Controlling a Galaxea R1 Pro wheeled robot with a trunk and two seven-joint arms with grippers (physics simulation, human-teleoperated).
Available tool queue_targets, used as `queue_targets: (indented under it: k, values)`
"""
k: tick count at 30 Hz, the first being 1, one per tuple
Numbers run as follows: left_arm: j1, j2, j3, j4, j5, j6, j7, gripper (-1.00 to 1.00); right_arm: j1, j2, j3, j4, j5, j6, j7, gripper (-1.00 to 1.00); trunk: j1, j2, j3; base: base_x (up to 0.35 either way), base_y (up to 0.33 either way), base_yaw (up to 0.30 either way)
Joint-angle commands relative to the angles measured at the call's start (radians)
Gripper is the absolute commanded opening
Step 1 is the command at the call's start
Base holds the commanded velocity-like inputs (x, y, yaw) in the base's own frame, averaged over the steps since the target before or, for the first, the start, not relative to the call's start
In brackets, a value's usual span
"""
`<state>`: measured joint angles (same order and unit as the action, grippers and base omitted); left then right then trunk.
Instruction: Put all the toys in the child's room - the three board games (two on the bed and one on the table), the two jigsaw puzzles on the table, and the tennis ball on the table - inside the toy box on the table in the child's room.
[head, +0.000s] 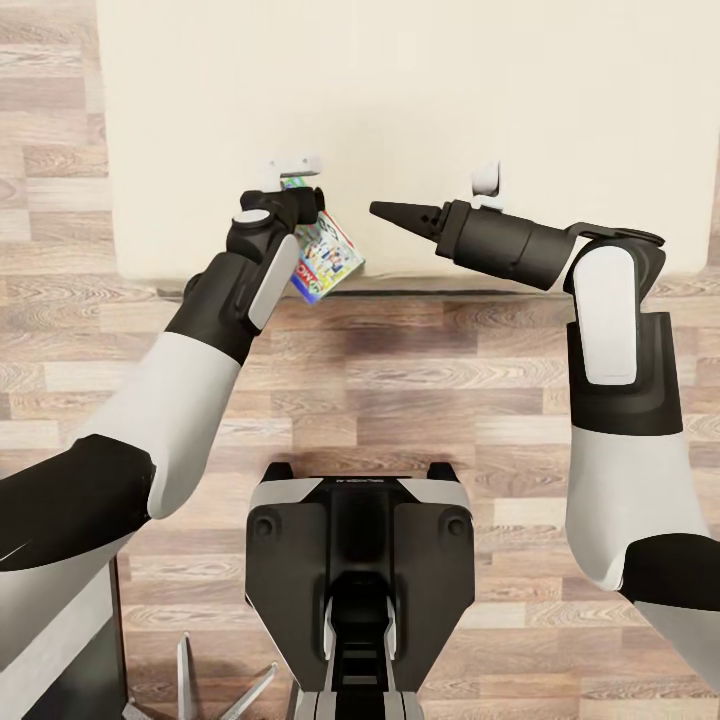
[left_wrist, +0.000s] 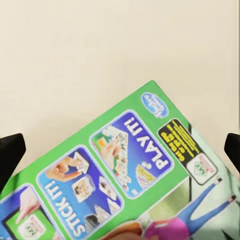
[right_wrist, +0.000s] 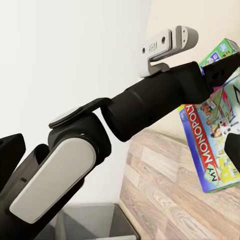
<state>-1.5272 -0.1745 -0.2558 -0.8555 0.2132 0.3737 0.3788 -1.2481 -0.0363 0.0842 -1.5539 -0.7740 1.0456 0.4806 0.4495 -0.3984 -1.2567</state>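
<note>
Monopoly board game (head: 328, 258), the green-bordered box with the red logo, lies under the open left gripper (head: 300, 200) at the near edge of the bed (head: 420, 120), jutting a little over it. The gripper is above one end of it, and its flat printed front faces the left wrist camera (the panels read "STICK IT!" and "PLAY IT!"), which suggests it is to be taken by an edge because a flat box lying on a mattress offers little else to grasp. The left fingers are wide open over the box. Beyond it, the right gripper (head: 392, 211) points toward the box from beside the bed's edge, apart from it and carrying nothing; I cannot tell whether its fingers are open or closed. In the right wrist view the box (right_wrist: 212, 120) rests on the bed's edge by the left gripper's fingers, and a grey bin (right_wrist: 95, 222) sits on the floor below.
</note>
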Motion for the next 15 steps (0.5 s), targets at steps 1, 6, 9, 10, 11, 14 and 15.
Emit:
queue_targets:
  k: [1, 6, 9, 10, 11, 14, 15]
  values:
    - [-0.001, 0.000, -0.002, -0.004, 0.009, 0.003, 0.008, 1.00, -0.001, -0.001, 0.000, 0.000, 0.008, 0.002, 0.009, 1.00, 0.000, -0.002, -0.001, -0.060, 0.000, 0.000]
    - [0.000, 0.000, -0.002, -0.010, 0.009, 0.004, 0.009, 1.00, -0.001, -0.001, 0.000, 0.000, 0.008, 0.002, 0.009, 1.00, 0.000, -0.002, -0.001, -0.025, 0.000, 0.000]
    - [0.000, 0.000, -0.003, -0.011, 0.009, 0.004, 0.009, 1.00, -0.001, -0.001, 0.000, -0.001, 0.008, 0.002, 0.009, 1.00, 0.000, -0.002, -0.001, -0.006, 0.000, 0.000]
    - [-0.001, 0.000, -0.003, -0.011, 0.009, 0.004, 0.009, 1.00, -0.001, -0.001, 0.000, -0.001, 0.008, 0.002, 0.009, 1.00, 0.000, -0.002, -0.001, -0.003, 0.000, 0.000]
    - [-0.001, 0.000, -0.003, -0.011, 0.009, 0.004, 0.009, 1.00, -0.001, -0.001, 0.000, -0.001, 0.008, 0.002, 0.009, 1.00, 0.000, -0.002, -0.001, -0.002, 0.000, 0.000]
    - [-0.001, 0.000, -0.003, -0.011, 0.009, 0.004, 0.008, 1.00, -0.001, -0.001, 0.000, -0.001, 0.008, 0.002, 0.009, 1.00, 0.000, -0.002, -0.001, -0.001, 0.000, 0.000]
    - [-0.001, 0.000, -0.003, -0.011, 0.009, 0.004, 0.009, 1.00, -0.001, -0.001, -0.001, -0.002, 0.008, 0.002, 0.009, 1.00, 0.000, -0.002, -0.001, 0.000, 0.000, 0.000]
